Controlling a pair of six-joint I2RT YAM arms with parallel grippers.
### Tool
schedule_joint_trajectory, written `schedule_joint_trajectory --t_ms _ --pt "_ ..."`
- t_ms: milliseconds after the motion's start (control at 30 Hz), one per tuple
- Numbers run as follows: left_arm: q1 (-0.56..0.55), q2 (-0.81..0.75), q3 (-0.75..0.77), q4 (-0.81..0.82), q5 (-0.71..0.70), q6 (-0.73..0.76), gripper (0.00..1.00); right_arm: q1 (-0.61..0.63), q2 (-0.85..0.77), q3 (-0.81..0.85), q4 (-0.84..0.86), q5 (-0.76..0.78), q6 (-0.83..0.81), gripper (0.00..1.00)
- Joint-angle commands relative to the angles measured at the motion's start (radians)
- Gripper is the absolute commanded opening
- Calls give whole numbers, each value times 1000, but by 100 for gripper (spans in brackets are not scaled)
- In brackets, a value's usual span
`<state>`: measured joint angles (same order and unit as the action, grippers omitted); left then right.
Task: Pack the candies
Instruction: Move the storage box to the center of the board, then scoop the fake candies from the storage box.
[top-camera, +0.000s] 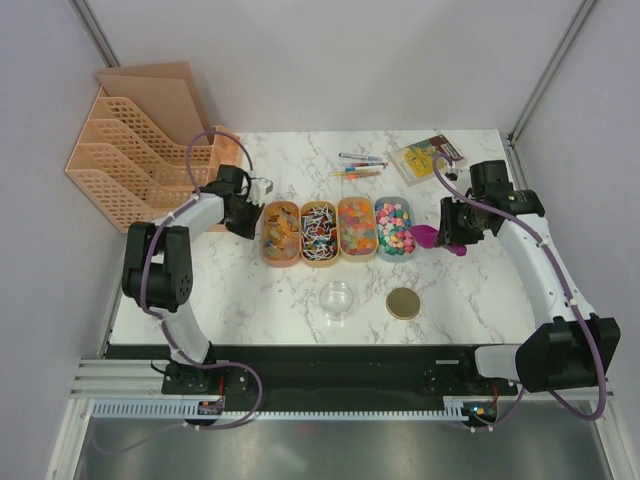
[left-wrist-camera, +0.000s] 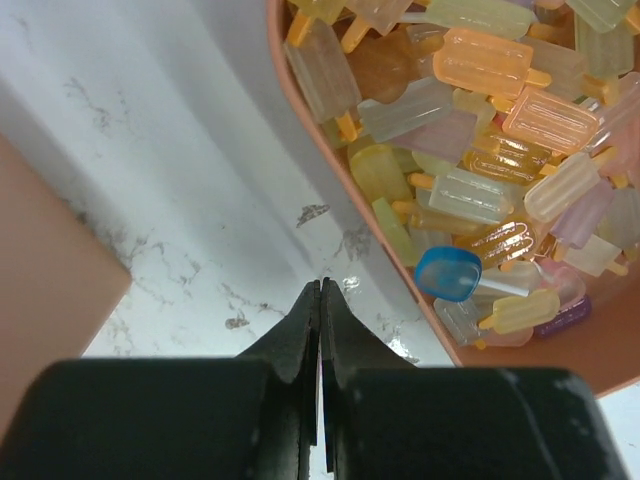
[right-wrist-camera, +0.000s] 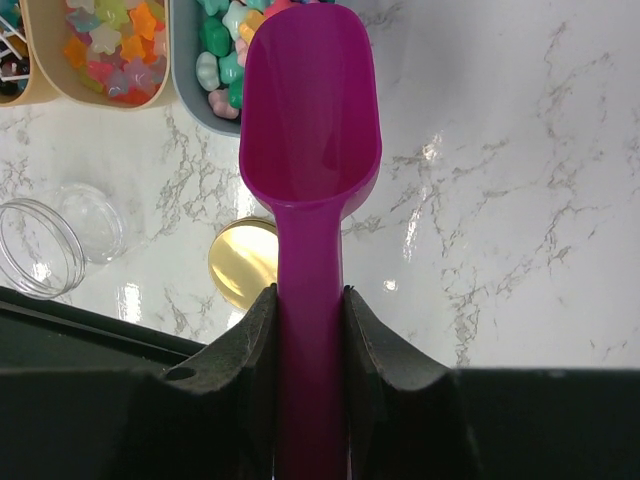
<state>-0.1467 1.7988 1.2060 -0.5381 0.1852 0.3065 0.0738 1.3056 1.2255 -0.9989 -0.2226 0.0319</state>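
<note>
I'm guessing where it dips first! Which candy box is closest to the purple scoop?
The blue-grey box at the right end of the row. The scoop is right beside it; the other three are orange and farther off.

Bright, even light; soft shadows; glare spots on the table (right-wrist-camera: 432, 150).

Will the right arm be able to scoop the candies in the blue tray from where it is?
Probably yes: the right gripper holds the purple scoop, its tip at the blue tray's rim, nothing in between.
</note>
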Motion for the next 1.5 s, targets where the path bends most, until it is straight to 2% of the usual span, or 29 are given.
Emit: schedule_joint_trajectory --t_ms 0,333,667,767,800,833,933,1467 --pt "-24 42 10 44 20 59 2 -12 -23 -1 -3 19 36 0" --pt "-123 42 1 30 91 82 2 -29 -23 -21 -1 42 26 0" --pt "-249 76 66 15 132 57 2 -39 -6 -26 -10 106 -12 0" --pt "-255 80 70 13 126 43 3 -46 0 -23 -15 141 -23 0" --pt "-255 82 72 13 120 39 7 -49 1 -21 -18 147 -23 0" --pt "-255 79 70 12 112 34 16 -55 3 -18 -20 150 -23 0" --pt "-255 59 52 21 88 34 22 -66 14 -6 -33 170 -58 0" --pt "-254 30 18 89 69 39 24 -69 106 29 -55 167 -118 0"
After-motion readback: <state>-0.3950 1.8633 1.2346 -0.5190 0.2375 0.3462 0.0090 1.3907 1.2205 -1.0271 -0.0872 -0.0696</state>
